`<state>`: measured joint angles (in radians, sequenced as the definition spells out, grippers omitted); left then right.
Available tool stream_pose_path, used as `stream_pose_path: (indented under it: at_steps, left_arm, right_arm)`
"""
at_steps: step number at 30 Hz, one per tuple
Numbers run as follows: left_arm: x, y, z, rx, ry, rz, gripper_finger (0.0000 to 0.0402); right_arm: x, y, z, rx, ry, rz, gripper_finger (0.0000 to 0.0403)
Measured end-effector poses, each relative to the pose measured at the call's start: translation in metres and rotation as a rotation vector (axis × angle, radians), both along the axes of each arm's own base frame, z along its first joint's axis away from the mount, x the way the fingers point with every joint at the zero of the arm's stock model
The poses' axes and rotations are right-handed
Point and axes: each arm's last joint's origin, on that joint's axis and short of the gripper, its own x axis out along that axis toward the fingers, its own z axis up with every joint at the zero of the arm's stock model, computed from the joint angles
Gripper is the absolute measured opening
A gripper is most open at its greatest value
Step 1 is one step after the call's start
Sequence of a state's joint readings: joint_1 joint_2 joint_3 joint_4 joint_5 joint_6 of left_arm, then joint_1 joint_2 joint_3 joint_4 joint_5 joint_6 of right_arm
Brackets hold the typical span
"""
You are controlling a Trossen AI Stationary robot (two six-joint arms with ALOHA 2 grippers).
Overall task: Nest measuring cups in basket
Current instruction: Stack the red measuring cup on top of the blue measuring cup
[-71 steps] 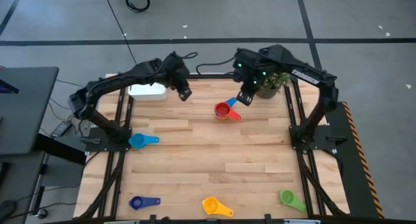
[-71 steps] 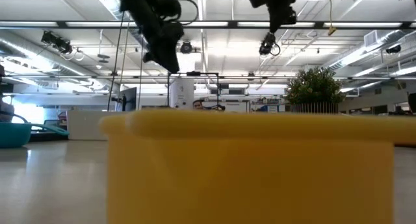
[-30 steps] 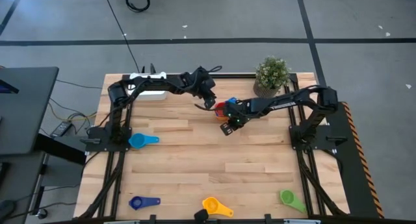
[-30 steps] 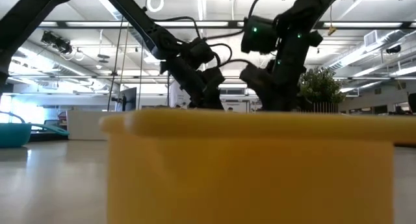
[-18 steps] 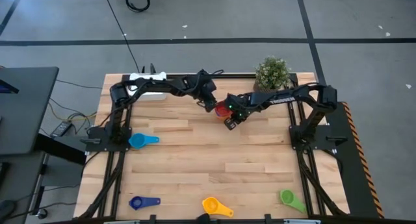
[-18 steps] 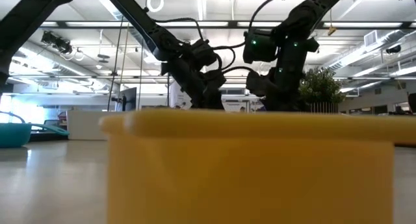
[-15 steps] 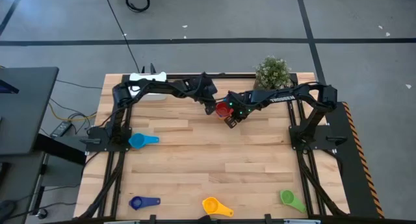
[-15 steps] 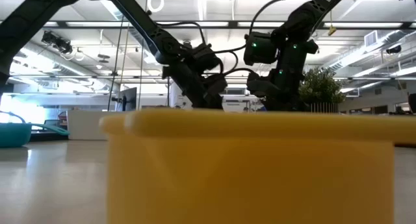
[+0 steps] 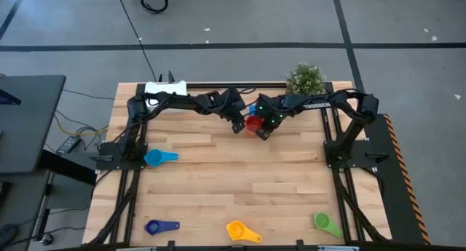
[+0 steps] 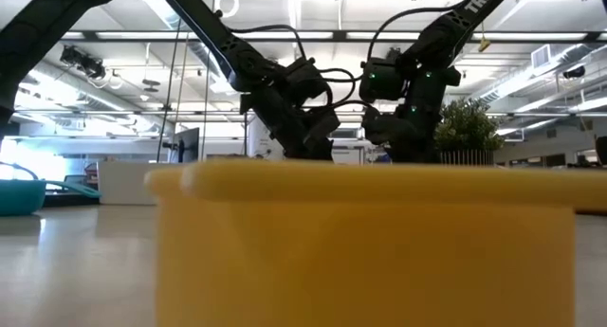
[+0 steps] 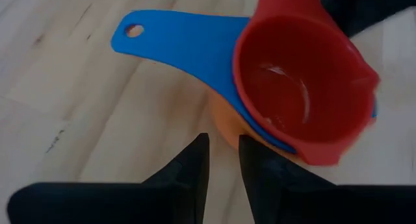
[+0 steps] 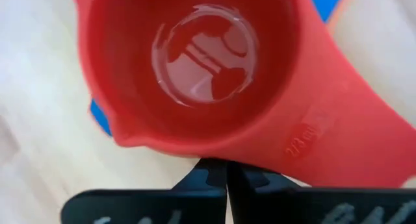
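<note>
A red cup [image 9: 253, 123] sits nested in a blue cup [image 11: 175, 39], which sits in an orange cup [image 11: 223, 123] on the table at the far middle. My left gripper [image 11: 223, 145] stands just left of this stack, fingers a narrow gap apart with nothing between them. My right gripper [image 12: 225, 167] is shut and stands close against the red cup [image 12: 195, 62] from the stack's right. The white basket [image 9: 163, 86] stands at the far left, partly behind my left arm. My left gripper comes slanting down from the table's left, and its fingertips [image 11: 246, 143] end right beside the orange cup's lower wall [image 11: 227, 134]; I cannot tell whether they touch it. My right gripper points steeply down, its shut fingertips [image 12: 214, 164] right at the red cup's outer wall [image 12: 195, 149] below the rim; whether they touch cannot be told.
A potted plant [image 9: 304, 78] stands at the far right, close behind my right arm. A light blue cup [image 9: 160, 158] lies at the left; a dark blue cup [image 9: 162, 226], a yellow cup [image 9: 243, 231] and a green cup [image 9: 326, 222] lie along the near edge. The yellow cup [image 10: 365, 242] blocks the low view.
My left gripper has reached much farther toward the stack, sinking far. My right gripper has moved down to the red cup and has rolled about its own axis. The stack has kept its place.
</note>
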<state>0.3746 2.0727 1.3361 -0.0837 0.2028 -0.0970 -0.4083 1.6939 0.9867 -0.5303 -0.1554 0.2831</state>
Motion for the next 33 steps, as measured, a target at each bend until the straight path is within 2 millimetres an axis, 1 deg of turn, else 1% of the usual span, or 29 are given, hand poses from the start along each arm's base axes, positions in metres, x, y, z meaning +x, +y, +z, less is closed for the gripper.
stream_pose_path:
  at_steps: [5, 9, 18, 21, 25, 29, 33]
  left_arm:
    - [0.002, -0.005, 0.000, -0.027, 0.000, 0.027, 0.0093]
    - [0.004, -0.015, 0.000, -0.089, -0.007, 0.001, 0.0093]
    - [0.014, -0.059, -0.002, -0.119, 0.035, -0.084, 0.0093]
    - [0.014, -0.075, -0.004, -0.138, 0.072, -0.127, 0.0093]
    - [0.014, -0.091, -0.006, -0.143, 0.110, -0.173, 0.0093]
    - [0.015, -0.098, -0.007, -0.131, 0.114, -0.187, 0.0093]
    - [0.014, -0.098, -0.007, -0.129, 0.122, -0.175, 0.0093]
  right_arm:
    - [0.004, 0.007, 0.001, 0.024, -0.024, 0.037, 0.0000]
    - [0.008, 0.020, 0.000, 0.066, -0.038, 0.087, 0.0000]
    - [0.016, 0.058, 0.000, 0.129, -0.025, 0.212, 0.0000]
    - [0.016, 0.072, -0.002, 0.142, 0.000, 0.233, 0.0000]
    - [0.014, 0.085, -0.005, 0.148, 0.040, 0.256, 0.0000]
    - [0.011, 0.095, -0.006, 0.148, 0.086, 0.268, 0.0000]
    - [0.005, 0.101, -0.005, 0.193, 0.142, 0.276, 0.0000]
